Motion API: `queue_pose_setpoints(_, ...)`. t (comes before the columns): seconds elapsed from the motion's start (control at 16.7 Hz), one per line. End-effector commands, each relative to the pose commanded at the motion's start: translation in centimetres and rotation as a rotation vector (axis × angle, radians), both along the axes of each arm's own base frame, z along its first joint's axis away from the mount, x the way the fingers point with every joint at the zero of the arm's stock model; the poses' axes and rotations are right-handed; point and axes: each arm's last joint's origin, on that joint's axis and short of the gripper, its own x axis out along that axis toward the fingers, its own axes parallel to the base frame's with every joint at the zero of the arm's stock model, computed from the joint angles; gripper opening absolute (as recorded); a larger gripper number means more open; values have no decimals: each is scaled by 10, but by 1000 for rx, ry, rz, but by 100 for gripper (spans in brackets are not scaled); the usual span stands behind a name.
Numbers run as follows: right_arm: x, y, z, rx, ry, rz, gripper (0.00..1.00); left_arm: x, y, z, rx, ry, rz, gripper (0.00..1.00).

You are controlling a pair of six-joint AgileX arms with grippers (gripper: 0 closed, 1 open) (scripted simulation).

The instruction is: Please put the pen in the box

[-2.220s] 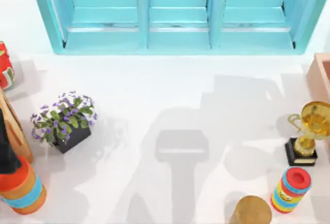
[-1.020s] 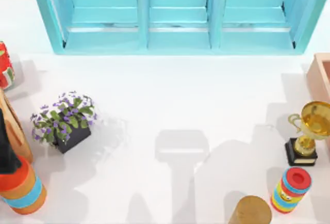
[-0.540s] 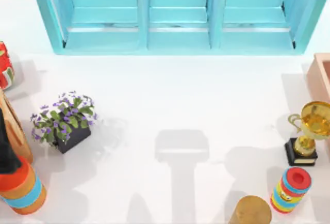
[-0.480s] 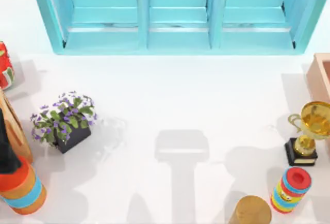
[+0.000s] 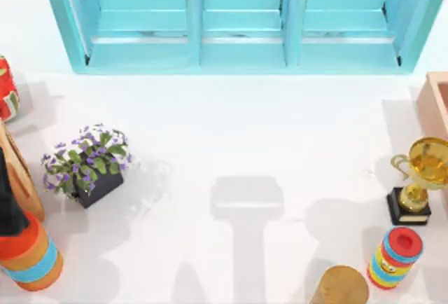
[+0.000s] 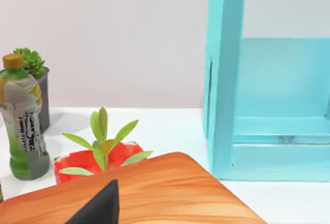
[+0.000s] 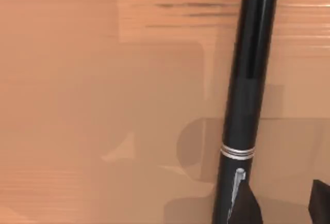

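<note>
The right gripper (image 7: 281, 199) is over the box (image 7: 103, 105), seen close in the right wrist view. Its two dark fingers (image 7: 248, 204) stand apart with nothing between them. The pen (image 7: 247, 79), black with a silver ring and clip, stretches across the box's peach inside, its clip end just beside one finger; whether they touch cannot be told.

In the top view the box (image 5: 435, 97) sits at the right edge of the surface (image 5: 231, 129), partly out of frame, with a gold trophy (image 5: 418, 178) and a striped can (image 5: 395, 256) nearer along that edge. A turquoise shelf unit (image 5: 238, 17) fills the far edge.

The left gripper (image 6: 100, 209) is parked by the left edge above a wooden board (image 6: 170, 193), near a red pot (image 6: 98, 158) and a green bottle (image 6: 23, 126).
</note>
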Motion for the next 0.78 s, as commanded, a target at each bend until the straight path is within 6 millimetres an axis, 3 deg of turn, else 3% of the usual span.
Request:
queue_pose_setpoints(0.42, 0, 0, 0, 0, 0, 0, 98, 0, 0, 0, 0, 0, 0, 100)
queue_pose_setpoints(0.78, 0, 0, 0, 0, 0, 0, 100, 0, 0, 0, 0, 0, 0, 100)
